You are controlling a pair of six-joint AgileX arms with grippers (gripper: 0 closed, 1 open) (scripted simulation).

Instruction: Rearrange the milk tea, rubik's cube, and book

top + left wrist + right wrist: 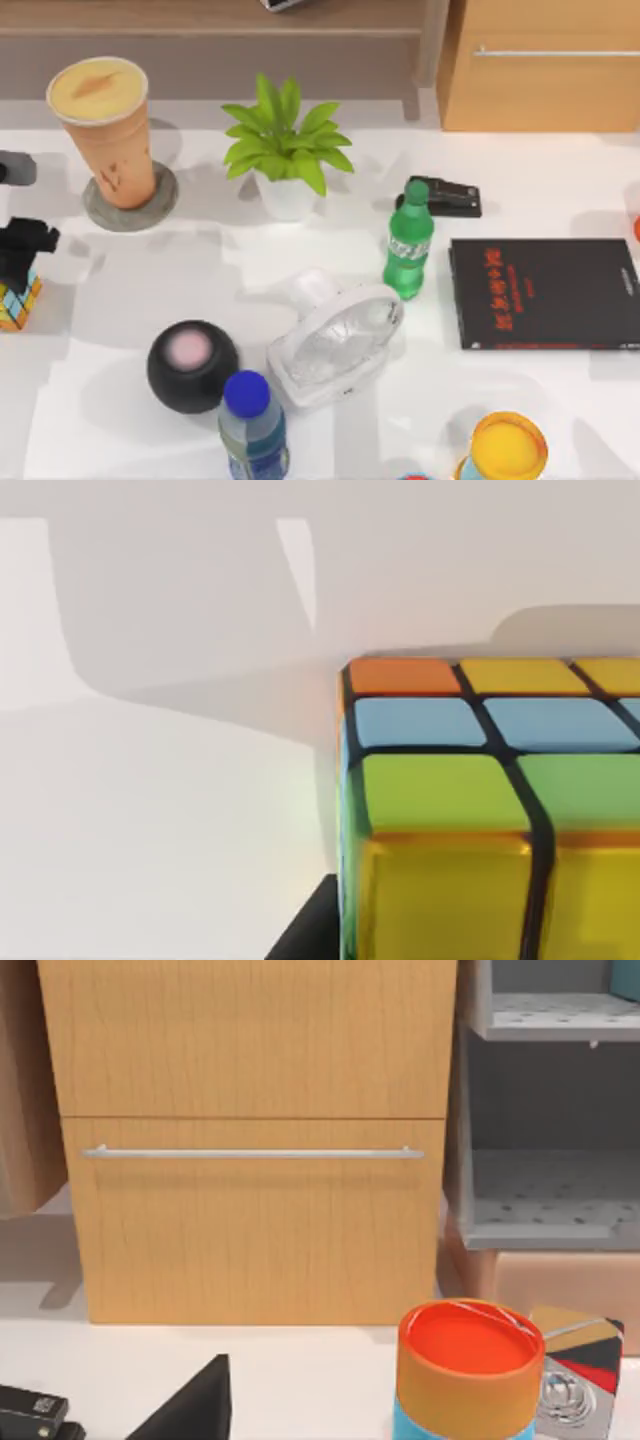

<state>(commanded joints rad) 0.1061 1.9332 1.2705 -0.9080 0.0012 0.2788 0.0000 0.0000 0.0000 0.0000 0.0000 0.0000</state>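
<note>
The milk tea [105, 130], a tall orange-tan cup with a creamy top, stands on a grey coaster [130, 212] at the back left. The rubik's cube [17, 298] is at the table's far left edge. My left gripper [24, 248] is right over it and shut on it. In the left wrist view the rubik's cube [490, 810] looms close, with one dark finger [305, 930] against its side. The book is in view. In the right wrist view, one finger [195, 1405] of my parked, open right gripper holds nothing.
A potted plant [285, 150], green bottle [408, 240], white fan [335, 340], black speaker [192, 365] and blue-capped bottle [252, 425] crowd the middle. A thin black book with red characters [545, 292] lies right, a black stapler [445, 196] behind it. A yellow-topped can [508, 447] stands front right, near a red-topped can [468, 1370].
</note>
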